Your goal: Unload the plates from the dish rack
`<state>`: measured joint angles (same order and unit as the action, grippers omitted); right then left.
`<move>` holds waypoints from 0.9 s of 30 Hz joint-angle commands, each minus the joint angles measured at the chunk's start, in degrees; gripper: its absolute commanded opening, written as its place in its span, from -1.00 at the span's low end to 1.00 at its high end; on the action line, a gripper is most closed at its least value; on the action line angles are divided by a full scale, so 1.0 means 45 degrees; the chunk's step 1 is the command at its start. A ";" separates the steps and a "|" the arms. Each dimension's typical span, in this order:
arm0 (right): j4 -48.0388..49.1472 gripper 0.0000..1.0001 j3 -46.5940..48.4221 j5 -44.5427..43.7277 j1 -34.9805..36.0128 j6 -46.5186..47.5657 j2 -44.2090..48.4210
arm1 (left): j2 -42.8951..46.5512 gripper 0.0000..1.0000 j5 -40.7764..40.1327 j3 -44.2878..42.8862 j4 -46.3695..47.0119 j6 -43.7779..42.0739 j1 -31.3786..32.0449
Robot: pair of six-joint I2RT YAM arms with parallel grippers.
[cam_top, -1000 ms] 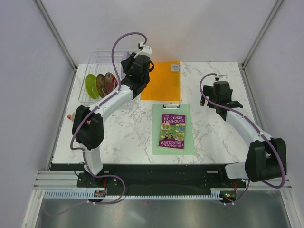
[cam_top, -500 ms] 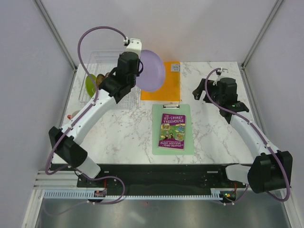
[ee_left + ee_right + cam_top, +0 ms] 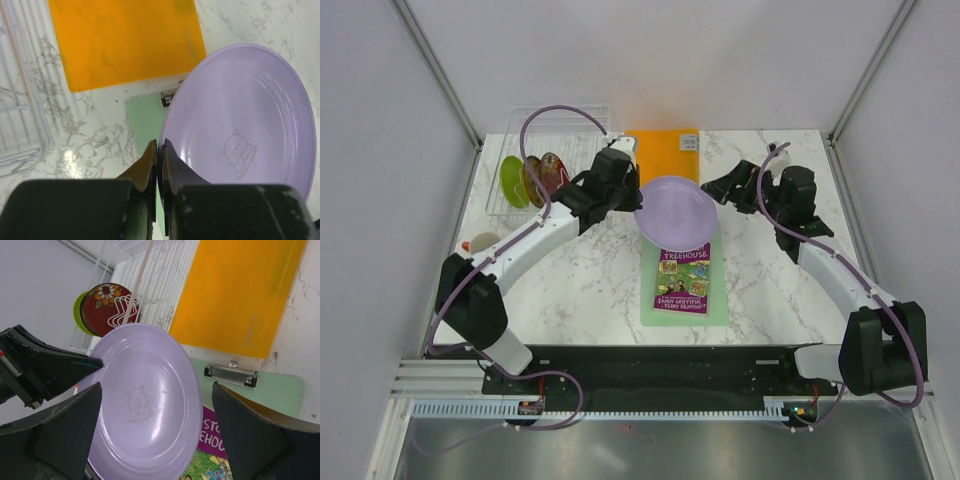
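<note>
In the top view, the left tool (image 3: pixel 636 200) pinches the left rim of the lilac plate (image 3: pixel 676 212), which hides the clipboard's (image 3: pixel 718 292) top. The right tool (image 3: pixel 718 186) sits just beside the plate's right edge. Three plates (image 3: pixel 532 180) stand in the rack (image 3: pixel 565 130). The left wrist view shows the jaws narrow on the rim, with the rack cut off at left. In the right wrist view its fingers (image 3: pixel 65 432) stand wide around the plate, contact unclear, and the green plate (image 3: pixel 77 310) hides mostly behind the red plate (image 3: pixel 102 310).

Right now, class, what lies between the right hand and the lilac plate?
Nothing. The right wrist view shows the lilac plate directly ahead of the open right hand, with no object between. The left hand pinches its rim.
</note>
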<state>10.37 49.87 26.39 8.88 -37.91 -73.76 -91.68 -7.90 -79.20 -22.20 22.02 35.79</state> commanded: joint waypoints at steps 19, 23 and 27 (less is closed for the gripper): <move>-0.0780 -1.00 -0.0027 0.0291 -0.0469 -0.0735 -0.0720 | 0.1408 0.20 0.1678 0.1818 0.4210 0.1376 0.0093; -0.2728 -1.00 0.0615 -0.2477 -0.1621 0.0121 0.0080 | 0.1952 1.00 0.0473 0.2537 0.3956 0.1084 0.0074; -0.4587 -1.00 0.2139 -0.5646 -0.2341 0.1431 -0.0190 | 0.2910 1.00 -0.1132 0.3613 0.3975 0.0907 0.0074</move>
<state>-3.73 51.68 15.75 1.50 -36.77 -75.96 -84.62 -5.37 -66.48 -6.94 27.05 36.12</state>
